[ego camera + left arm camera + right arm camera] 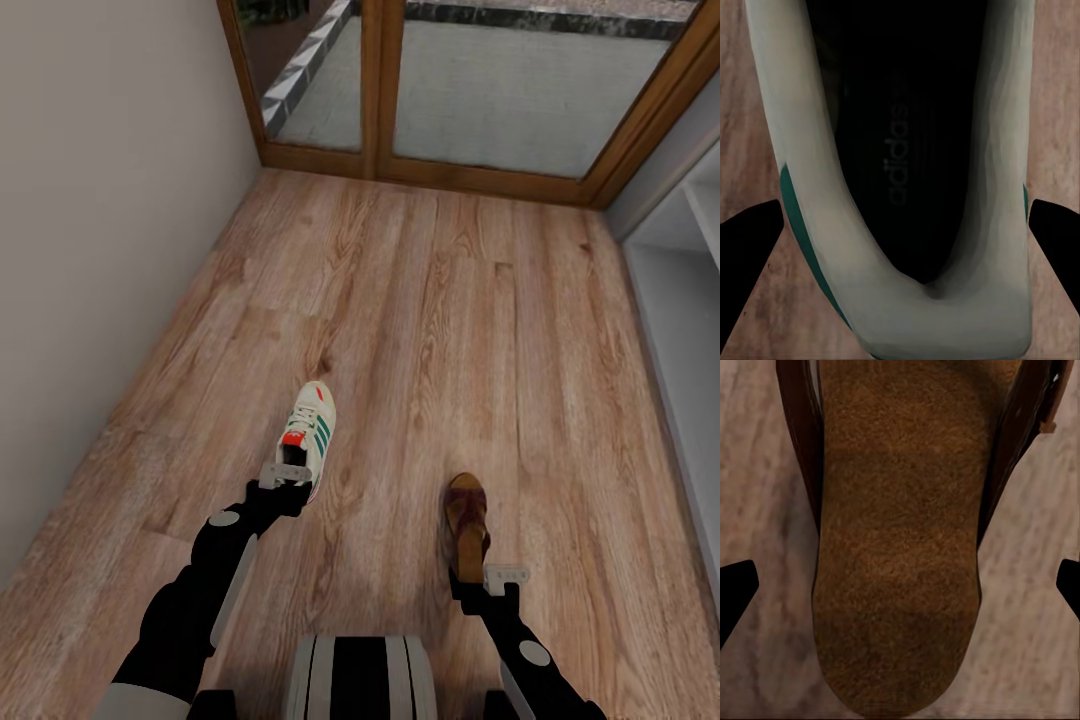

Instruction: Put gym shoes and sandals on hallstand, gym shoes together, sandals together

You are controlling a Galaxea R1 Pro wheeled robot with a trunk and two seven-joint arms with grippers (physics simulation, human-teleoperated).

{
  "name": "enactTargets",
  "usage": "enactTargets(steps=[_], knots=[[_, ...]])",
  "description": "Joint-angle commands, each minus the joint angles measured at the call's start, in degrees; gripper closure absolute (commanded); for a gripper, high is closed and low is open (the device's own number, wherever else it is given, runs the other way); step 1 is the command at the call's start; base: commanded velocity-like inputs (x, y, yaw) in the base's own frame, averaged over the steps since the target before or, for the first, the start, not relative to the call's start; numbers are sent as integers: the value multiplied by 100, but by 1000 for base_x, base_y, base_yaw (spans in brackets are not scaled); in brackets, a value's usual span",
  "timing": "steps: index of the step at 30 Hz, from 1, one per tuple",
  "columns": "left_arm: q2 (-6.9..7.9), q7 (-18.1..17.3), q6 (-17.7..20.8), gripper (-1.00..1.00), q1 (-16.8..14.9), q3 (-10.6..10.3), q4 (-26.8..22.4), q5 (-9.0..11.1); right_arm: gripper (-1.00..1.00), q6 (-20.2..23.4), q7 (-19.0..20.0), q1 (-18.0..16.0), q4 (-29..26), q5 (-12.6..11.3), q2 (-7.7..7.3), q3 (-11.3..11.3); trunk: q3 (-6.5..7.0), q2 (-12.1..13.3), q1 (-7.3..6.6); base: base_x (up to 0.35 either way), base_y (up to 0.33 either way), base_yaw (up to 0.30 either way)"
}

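Observation:
One white gym shoe (311, 428) with green stripes and red patches lies on the corridor floor (420, 330), toe pointing away. My left gripper (285, 478) is at its heel. In the left wrist view the fingertips (750, 255) meet both sides of the gym shoe's heel (967, 307), shut on it. One brown sandal (465, 518) lies to the right, closer to me. My right gripper (492, 577) stands open behind its heel; the fingertips (735, 592) are well apart from the sandal (900, 585). The light grey hallstand (690, 330) runs along the right edge.
A plain pale wall (100, 220) bounds the corridor on the left. A wood-framed glass door (480, 90) closes off the far end. The robot's trunk (360, 675) shows at the bottom between both arms.

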Motion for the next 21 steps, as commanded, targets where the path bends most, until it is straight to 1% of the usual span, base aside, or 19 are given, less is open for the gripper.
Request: enactTargets(steps=[1, 9, 18, 21], knots=[[-2, -33, 27, 100, -2, 6, -7, -33, -100, -16, 5, -3, 2, -1, 0, -3, -35, -3, 1, 0, 0, 0], [-2, -31, 27, 100, -2, 6, -9, -33, -100, -19, 3, -1, 1, -1, 0, -4, -277, -13, 22, 0, 0, 0], [-2, -32, 27, 100, -2, 6, -7, -33, -100, -15, 4, -1, 3, -1, 0, 1, -295, -13, 22, 0, 0, 0], [-2, -34, 27, 100, -2, 7, -7, -33, -100, -14, 3, -1, 3, -1, 0, -1, -381, -17, 30, 0, 0, 0]])
